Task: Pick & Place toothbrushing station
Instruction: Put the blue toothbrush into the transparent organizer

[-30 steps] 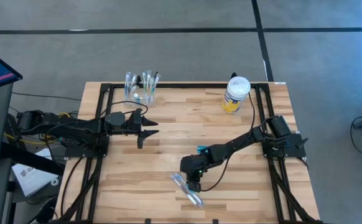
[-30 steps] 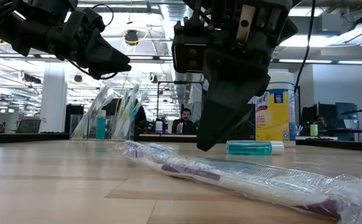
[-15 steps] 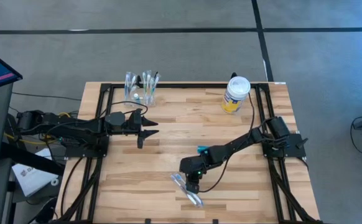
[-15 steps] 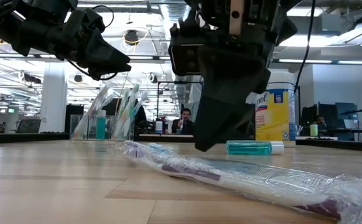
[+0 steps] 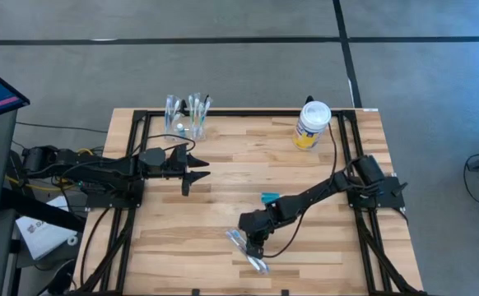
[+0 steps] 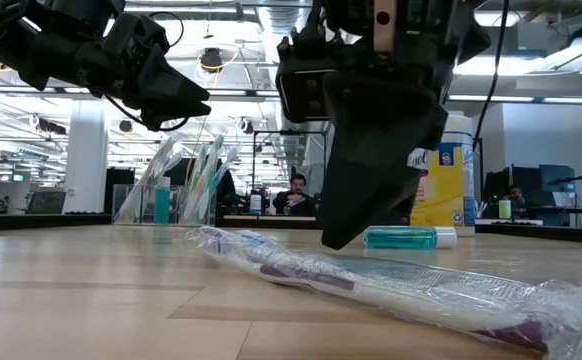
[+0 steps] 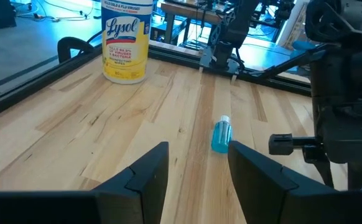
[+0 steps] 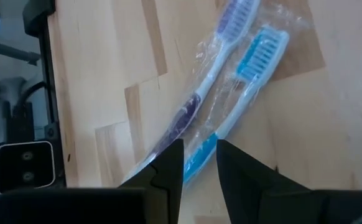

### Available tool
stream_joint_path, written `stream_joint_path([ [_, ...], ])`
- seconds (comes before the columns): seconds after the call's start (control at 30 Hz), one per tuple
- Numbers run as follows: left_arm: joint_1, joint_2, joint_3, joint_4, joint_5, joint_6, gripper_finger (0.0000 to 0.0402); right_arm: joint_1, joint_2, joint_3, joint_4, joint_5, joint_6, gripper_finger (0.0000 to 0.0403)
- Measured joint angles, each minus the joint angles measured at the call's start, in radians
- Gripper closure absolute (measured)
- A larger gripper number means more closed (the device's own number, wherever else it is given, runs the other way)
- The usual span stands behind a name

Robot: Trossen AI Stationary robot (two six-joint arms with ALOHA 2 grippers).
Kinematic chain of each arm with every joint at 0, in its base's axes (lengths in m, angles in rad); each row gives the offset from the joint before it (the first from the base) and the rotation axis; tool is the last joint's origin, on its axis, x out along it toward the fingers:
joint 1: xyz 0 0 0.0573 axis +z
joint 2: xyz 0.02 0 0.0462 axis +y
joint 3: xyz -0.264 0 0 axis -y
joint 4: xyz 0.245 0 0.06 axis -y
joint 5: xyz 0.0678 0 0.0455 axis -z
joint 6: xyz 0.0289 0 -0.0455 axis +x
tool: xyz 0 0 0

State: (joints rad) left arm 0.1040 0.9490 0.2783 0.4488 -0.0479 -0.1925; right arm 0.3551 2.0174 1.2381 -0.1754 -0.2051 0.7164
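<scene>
toothbrush pack [image 8: 231, 81]: two brushes in a clear wrapper, flat near the table's front edge. right gripper [image 8: 198, 163] just above it, fingers narrowly parted, empty. left gripper [image 7: 196, 168] waits open, mid-table. risk, we judge: fingers pinch only slippery film, so the wrapper slides or tears.

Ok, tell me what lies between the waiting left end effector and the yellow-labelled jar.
Only bare wood in the high view, from left end effector to jar.

R arm is reaching across the table w/ its gripper [image 5: 255, 247] pointing down near the front edge, fingers [image 8: 168, 163] slightly parted, while L gripper [image 5: 192, 171] is hovering open at table's left-centre.
</scene>
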Motion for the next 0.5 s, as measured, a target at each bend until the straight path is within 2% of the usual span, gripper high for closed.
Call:
stream_joint_path([
  [0.5, -0.001, 0.0, 0.0, -0.005, 0.0, -0.029, 0.0243, 0.018, 0.015, 0.0, -0.013, 0.031, 0.048, 0.0315],
])
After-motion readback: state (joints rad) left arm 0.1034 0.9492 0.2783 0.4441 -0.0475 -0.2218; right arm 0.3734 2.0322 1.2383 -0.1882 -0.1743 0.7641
